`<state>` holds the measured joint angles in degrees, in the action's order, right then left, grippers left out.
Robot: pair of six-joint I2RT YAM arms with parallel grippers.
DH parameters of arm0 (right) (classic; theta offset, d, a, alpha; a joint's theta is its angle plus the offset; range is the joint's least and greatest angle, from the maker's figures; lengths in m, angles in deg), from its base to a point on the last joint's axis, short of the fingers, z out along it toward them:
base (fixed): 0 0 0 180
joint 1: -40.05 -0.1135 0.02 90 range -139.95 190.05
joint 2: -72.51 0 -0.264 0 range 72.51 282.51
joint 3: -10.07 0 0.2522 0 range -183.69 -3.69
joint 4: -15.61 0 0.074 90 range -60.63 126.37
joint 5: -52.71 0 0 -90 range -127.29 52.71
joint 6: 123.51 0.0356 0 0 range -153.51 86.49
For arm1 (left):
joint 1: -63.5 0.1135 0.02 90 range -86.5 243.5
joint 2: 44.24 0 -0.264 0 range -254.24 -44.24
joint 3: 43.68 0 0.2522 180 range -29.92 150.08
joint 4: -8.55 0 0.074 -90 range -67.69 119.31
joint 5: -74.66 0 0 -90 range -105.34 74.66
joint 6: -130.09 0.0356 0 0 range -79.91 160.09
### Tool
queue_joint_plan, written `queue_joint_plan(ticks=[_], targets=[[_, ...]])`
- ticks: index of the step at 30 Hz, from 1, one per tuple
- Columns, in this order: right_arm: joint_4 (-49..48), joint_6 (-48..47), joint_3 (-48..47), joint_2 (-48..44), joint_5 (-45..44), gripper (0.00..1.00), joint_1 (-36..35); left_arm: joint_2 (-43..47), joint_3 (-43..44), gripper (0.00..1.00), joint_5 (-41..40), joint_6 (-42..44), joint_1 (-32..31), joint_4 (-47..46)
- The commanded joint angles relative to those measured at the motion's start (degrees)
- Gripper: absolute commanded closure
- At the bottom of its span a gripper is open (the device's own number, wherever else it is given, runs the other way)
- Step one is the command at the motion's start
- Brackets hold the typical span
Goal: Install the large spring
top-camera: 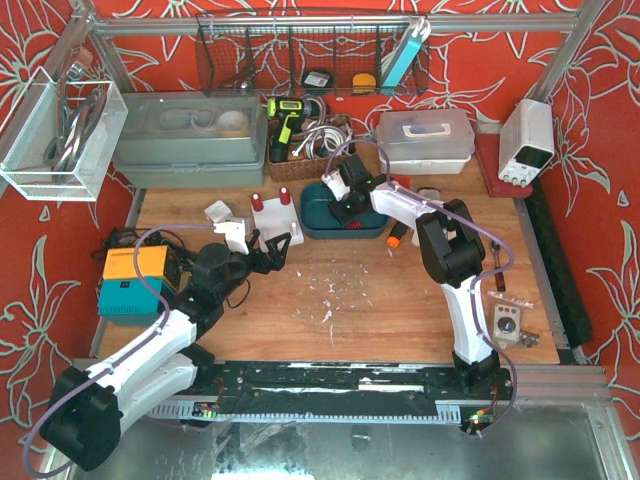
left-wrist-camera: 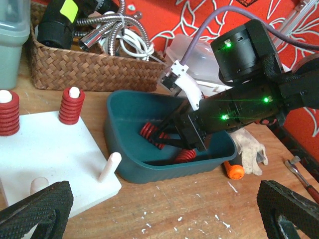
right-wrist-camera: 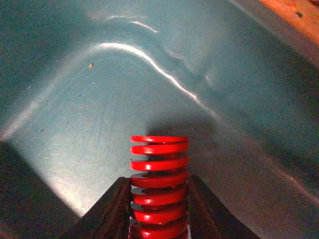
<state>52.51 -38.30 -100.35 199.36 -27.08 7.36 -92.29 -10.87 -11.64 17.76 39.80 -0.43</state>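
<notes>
My right gripper (right-wrist-camera: 158, 181) is down inside the teal bin (left-wrist-camera: 124, 149) and shut on a large red spring (right-wrist-camera: 159, 164) that sticks out past its fingers. From the left wrist view the held spring (left-wrist-camera: 149, 133) shows between the right gripper's fingers (left-wrist-camera: 167, 137), and a second red spring (left-wrist-camera: 185, 155) lies loose in the bin. The white peg plate (left-wrist-camera: 45, 144) stands left of the bin with two red springs (left-wrist-camera: 71, 105) on its far pegs and a bare peg (left-wrist-camera: 110, 164) at its near corner. My left gripper (left-wrist-camera: 164, 219) is open and empty, just before the plate (top-camera: 275, 222).
A wicker basket (left-wrist-camera: 84, 69) of hoses and tools stands behind the bin. An orange-handled tool (left-wrist-camera: 234, 171), a dirty glove (left-wrist-camera: 249, 147) and a wrench (left-wrist-camera: 299, 169) lie right of the bin. An orange and teal box (top-camera: 135, 280) sits at the left edge, a power supply (top-camera: 527, 140) at the back right.
</notes>
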Motion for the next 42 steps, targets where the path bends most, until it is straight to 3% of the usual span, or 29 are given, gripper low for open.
queue_joint_plan(ticks=[1, 10, 17, 31, 35, 36, 39, 42], targets=[[0.9, -0.9, 0.3, 2.8, -1.0, 0.71, -0.4, 0.7, -0.2, 0.00, -1.4, 0.5, -0.4, -0.5], [-0.7, -2.7, 2.2, -1.9, -0.7, 0.91, -0.4, 1.7, -0.5, 0.00, -2.3, 0.4, -0.3, -0.2], [-2.1, -3.7, 5.6, -6.4, -0.5, 0.99, -0.4, 2.5, -0.6, 0.00, -3.2, 0.4, -0.4, 0.4], [-15.1, -4.5, 22.9, -24.9, 2.9, 1.00, -1.3, 3.0, -1.1, 0.00, -9.8, -6.5, -0.4, 1.7], [-14.7, -5.6, 23.9, -25.5, 0.3, 1.00, -1.8, 2.5, 0.0, 0.00, -8.5, -7.5, -0.4, 3.2], [-14.1, -5.4, 23.4, -25.0, -0.3, 1.00, -1.9, 2.5, -0.3, 0.00, -8.6, -7.3, -0.4, 3.0], [-9.6, -4.3, 19.5, -21.0, -1.0, 0.82, -1.8, 2.5, -1.1, 0.00, -9.2, -6.1, -0.4, 3.1], [-4.8, -3.7, 14.2, -16.1, -2.7, 0.71, -1.5, 2.7, -1.6, 0.00, -10.2, -4.9, -0.4, 3.3]])
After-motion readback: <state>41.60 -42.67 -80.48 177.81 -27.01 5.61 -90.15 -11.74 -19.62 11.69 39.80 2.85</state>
